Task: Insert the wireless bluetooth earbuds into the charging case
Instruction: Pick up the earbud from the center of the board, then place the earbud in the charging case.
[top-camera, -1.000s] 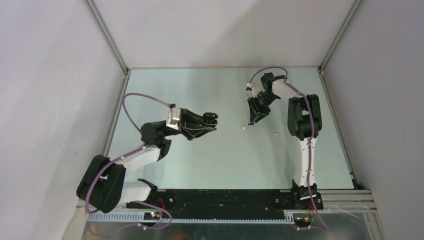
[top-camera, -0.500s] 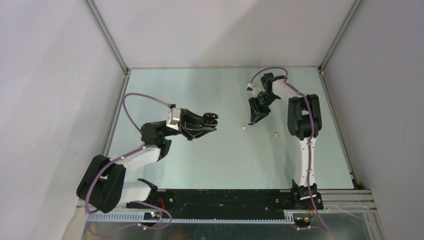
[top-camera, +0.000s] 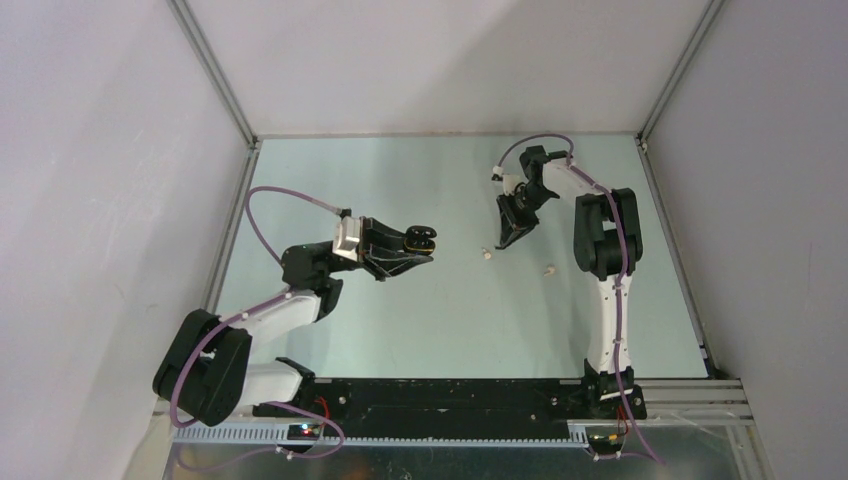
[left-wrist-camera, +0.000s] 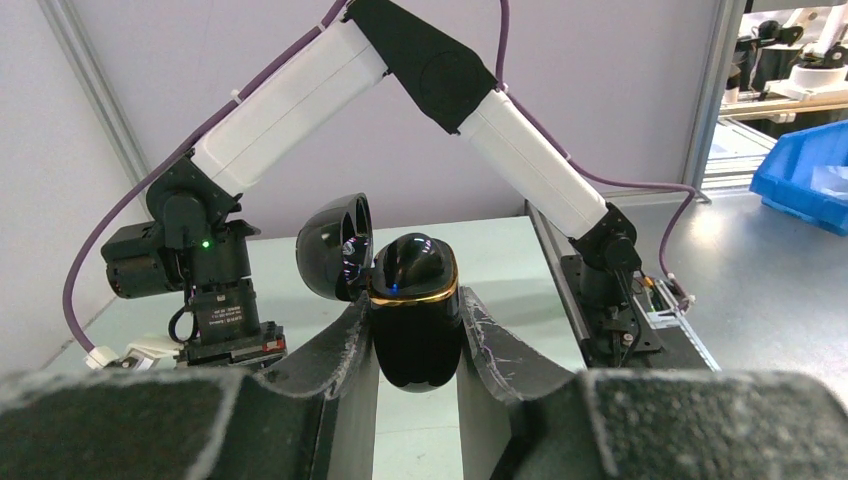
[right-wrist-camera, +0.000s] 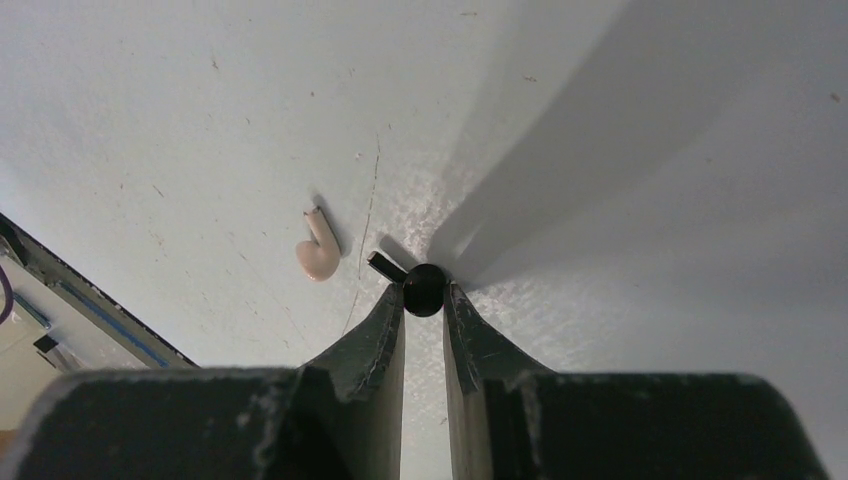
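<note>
My left gripper (top-camera: 420, 243) is shut on a glossy black charging case (left-wrist-camera: 413, 320) with a gold rim, its lid (left-wrist-camera: 333, 247) open to the left, held above the table left of centre; it also shows in the top view (top-camera: 421, 238). My right gripper (top-camera: 507, 238) is shut on a black earbud (right-wrist-camera: 424, 289) right at the table surface, its stem sticking out to the left. An off-white earbud (right-wrist-camera: 318, 250) lies just left of it, also in the top view (top-camera: 486, 255). A second off-white earbud (top-camera: 549, 269) lies to the right. The other black earbud is hidden.
The pale green table (top-camera: 420, 320) is boxed in by white walls with metal corner posts (top-camera: 210, 75). The black rail (top-camera: 440, 395) carrying the arm bases runs along the near edge. The right arm's column (top-camera: 605, 300) stands at the right.
The right gripper has shifted very slightly; the left arm and case have not moved.
</note>
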